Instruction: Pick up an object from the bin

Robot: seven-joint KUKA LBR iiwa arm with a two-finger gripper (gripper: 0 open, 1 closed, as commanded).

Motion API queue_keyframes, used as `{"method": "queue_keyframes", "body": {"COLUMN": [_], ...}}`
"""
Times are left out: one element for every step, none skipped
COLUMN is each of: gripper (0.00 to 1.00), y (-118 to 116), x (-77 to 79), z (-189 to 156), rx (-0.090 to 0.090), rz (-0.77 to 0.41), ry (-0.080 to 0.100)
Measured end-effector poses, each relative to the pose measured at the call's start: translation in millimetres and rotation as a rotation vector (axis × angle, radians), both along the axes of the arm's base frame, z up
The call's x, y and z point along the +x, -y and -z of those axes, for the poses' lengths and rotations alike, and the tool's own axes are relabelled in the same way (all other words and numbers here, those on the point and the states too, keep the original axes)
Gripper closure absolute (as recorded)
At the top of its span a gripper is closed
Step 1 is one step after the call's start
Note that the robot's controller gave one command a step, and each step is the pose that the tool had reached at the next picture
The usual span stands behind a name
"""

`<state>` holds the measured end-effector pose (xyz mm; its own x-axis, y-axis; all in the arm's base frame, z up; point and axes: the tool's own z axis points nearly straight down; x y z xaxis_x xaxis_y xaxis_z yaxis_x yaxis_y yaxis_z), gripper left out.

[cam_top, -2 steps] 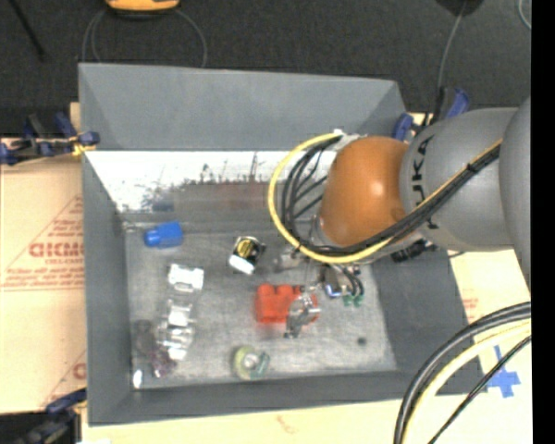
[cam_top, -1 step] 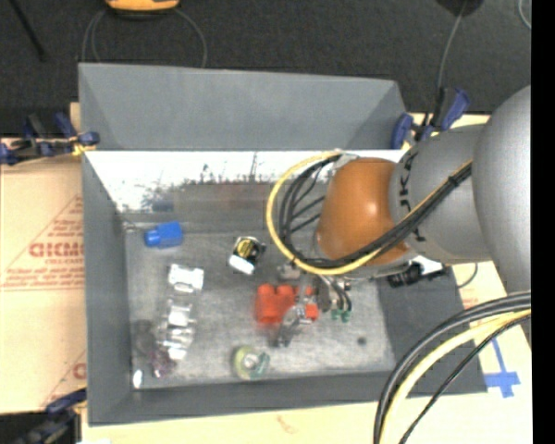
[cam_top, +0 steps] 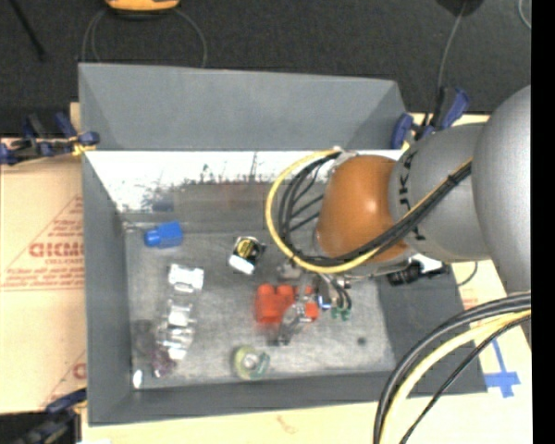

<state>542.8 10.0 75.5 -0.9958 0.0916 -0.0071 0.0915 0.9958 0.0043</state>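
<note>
Claw (cam_top: 302,315) just beside blocky orange-red piece (cam_top: 272,303).

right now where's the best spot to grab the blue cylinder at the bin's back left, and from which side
Probably across the middle of the blue cylinder, from straight above. It lies on its side, long axis left to right, nothing touching it, so a pinch could close front to back over its narrow width. The back wall looks close behind.

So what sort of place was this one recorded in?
Most likely a robotics lab's bin-picking station: a robot arm with cabling reaches into a grey metal bin holding small loose items such as a blue cylinder and a red block.
</note>
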Motion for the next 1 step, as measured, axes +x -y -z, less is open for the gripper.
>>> {"method": "queue_keyframes", "body": {"gripper": [1.0], "y": [0.6], "x": [3.8], "z": [-3.1], "rx": [-0.001], "rz": [0.002], "ry": [0.014]}}
